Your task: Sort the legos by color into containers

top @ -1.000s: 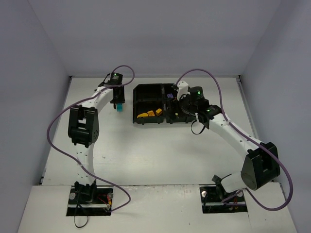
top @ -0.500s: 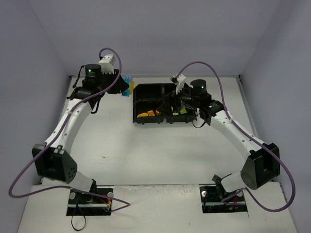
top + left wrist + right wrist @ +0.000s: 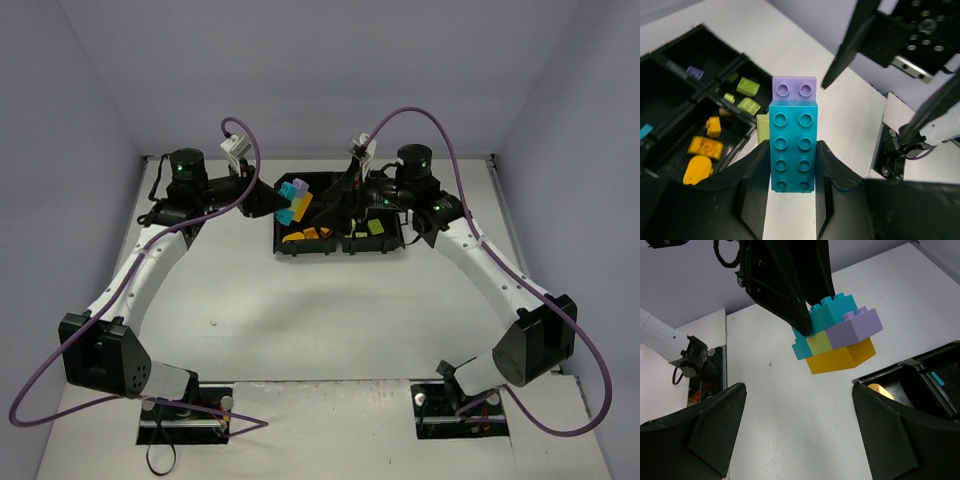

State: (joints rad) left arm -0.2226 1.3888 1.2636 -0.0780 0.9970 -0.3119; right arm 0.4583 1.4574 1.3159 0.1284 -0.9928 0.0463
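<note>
The left arm (image 3: 140, 275) and right arm (image 3: 490, 275) have white shells between black joint housings. Behind the black, wedge-shaped fingers (image 3: 757, 190), green lights (image 3: 183, 167) glow and a purple cable (image 3: 412, 110) loops back.

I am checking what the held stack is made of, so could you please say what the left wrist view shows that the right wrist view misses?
Only the left wrist view: lime legos and a purple lego lying in the tray. Only the right wrist view: an orange brick in the held stack. Both: the left gripper shut on the cyan brick, with a purple brick joined to it.
</note>
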